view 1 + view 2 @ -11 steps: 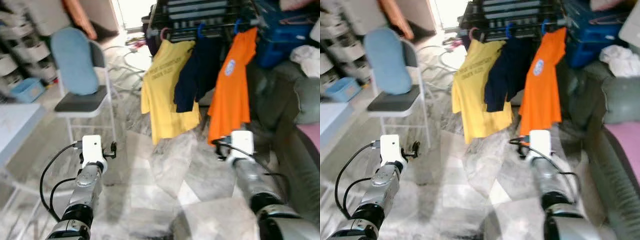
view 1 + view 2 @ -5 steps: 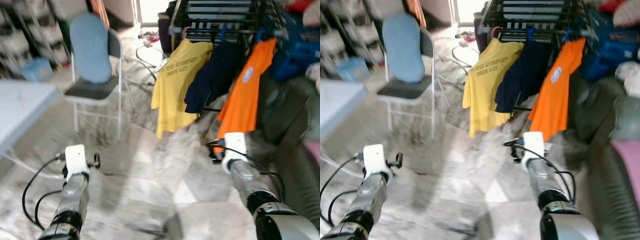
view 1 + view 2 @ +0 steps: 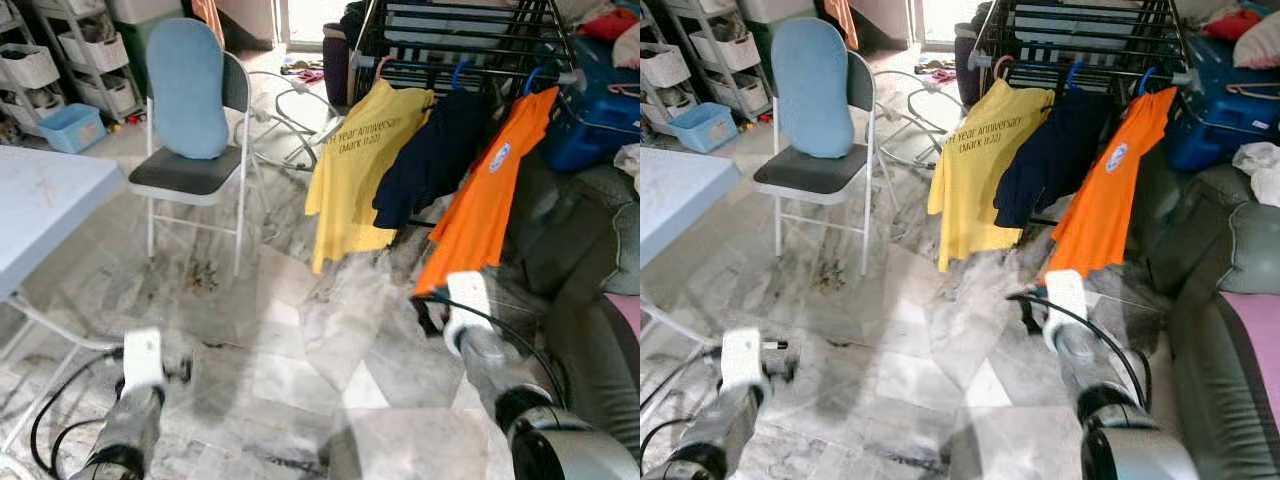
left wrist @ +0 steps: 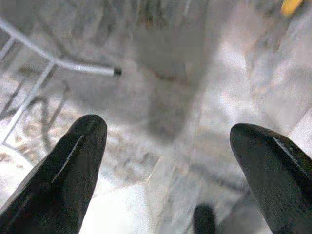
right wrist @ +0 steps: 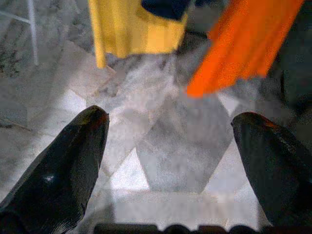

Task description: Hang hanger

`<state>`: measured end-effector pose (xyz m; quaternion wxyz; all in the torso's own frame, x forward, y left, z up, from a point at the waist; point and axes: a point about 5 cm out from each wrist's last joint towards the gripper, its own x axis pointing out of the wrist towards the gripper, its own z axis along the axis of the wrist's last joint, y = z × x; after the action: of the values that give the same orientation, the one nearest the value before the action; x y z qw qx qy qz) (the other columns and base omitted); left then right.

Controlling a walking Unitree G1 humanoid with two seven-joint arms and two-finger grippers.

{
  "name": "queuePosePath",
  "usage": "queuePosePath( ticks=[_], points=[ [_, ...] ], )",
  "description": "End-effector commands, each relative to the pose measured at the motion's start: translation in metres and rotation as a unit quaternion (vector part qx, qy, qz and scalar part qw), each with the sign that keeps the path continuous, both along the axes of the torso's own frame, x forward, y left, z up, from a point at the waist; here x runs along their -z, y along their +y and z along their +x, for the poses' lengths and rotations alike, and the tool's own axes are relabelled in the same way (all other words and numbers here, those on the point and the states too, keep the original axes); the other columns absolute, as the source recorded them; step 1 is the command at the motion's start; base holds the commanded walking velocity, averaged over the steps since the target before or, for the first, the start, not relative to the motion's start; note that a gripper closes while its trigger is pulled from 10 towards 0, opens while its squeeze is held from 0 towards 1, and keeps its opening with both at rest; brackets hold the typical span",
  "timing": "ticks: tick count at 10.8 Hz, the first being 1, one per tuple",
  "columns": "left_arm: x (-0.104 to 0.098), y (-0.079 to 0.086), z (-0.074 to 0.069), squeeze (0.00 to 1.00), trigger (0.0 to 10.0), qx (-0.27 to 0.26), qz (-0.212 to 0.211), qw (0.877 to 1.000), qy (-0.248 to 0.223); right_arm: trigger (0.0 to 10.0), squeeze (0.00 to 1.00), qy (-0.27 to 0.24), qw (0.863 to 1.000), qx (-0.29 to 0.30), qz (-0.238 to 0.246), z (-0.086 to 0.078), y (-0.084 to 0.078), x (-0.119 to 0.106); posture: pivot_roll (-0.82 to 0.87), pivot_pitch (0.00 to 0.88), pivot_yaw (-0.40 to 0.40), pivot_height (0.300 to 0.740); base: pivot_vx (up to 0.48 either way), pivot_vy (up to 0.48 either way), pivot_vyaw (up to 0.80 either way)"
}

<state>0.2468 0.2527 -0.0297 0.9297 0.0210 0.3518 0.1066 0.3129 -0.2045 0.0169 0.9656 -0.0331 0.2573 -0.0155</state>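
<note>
A black drying rack [image 3: 470,30] stands at the back. From its front bar hang a yellow shirt [image 3: 355,170] on a pink hanger [image 3: 383,65], a navy shirt [image 3: 430,160] on a blue hanger [image 3: 458,72] and an orange shirt [image 3: 485,200] on another blue hanger [image 3: 530,78]. My left arm [image 3: 135,410] is low at the left over the marble floor. Its gripper [image 4: 165,131] is open and holds nothing. My right arm [image 3: 470,335] reaches out below the orange shirt's hem. That gripper [image 5: 170,117] is open too, over floor tiles short of the shirts.
A folding chair [image 3: 190,110] with a blue cushion stands left of the rack. A white table [image 3: 40,210] juts in at the left. A dark sofa [image 3: 600,300] lines the right side, with a blue crate [image 3: 600,110] behind it. Shelves with bins [image 3: 60,60] fill the far left.
The camera has shifted and the picture has sharpened. My left arm has dropped lower in the view. The right arm stays below the orange shirt. Both grippers stay open.
</note>
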Motion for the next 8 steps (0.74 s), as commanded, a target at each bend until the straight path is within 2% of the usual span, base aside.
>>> queuePosePath(
  ticks=[1,2,3,4,6,8],
  points=[
    [0.009,0.004,-0.013,0.00,10.0,0.006,0.000,0.999,0.036,10.0,0.00,0.041,0.999,0.029,0.015,-0.015,-0.007,0.016,-0.08,0.000,0.034,0.740,0.000,0.000,0.00],
    [0.023,0.001,-0.031,0.00,10.0,0.019,-0.009,0.997,0.080,10.0,0.00,0.084,0.996,0.034,0.024,-0.032,-0.006,0.033,-0.10,0.000,0.050,0.740,0.000,0.000,0.00],
    [0.034,0.001,-0.050,0.00,10.0,0.021,-0.003,0.993,0.117,10.0,0.00,0.129,0.989,0.049,0.057,-0.051,-0.003,0.050,-0.11,0.000,0.062,0.740,0.000,0.000,0.00],
    [0.038,-0.002,-0.056,0.00,10.0,0.016,-0.012,0.991,0.129,10.0,0.00,0.155,0.984,0.065,0.057,-0.065,-0.008,0.060,-0.12,0.000,0.066,0.740,0.000,0.000,0.00],
    [0.042,-0.021,-0.052,0.00,10.0,0.030,-0.032,0.990,0.133,10.0,0.00,0.206,0.974,0.067,0.063,-0.093,-0.010,0.078,-0.12,0.000,0.077,0.740,0.000,0.000,0.00],
    [0.042,-0.043,-0.042,0.00,10.0,0.040,-0.048,0.989,0.131,10.0,0.00,0.221,0.969,0.085,0.070,-0.106,-0.012,0.085,-0.14,0.000,0.091,0.740,0.000,0.000,0.00]
  ],
)
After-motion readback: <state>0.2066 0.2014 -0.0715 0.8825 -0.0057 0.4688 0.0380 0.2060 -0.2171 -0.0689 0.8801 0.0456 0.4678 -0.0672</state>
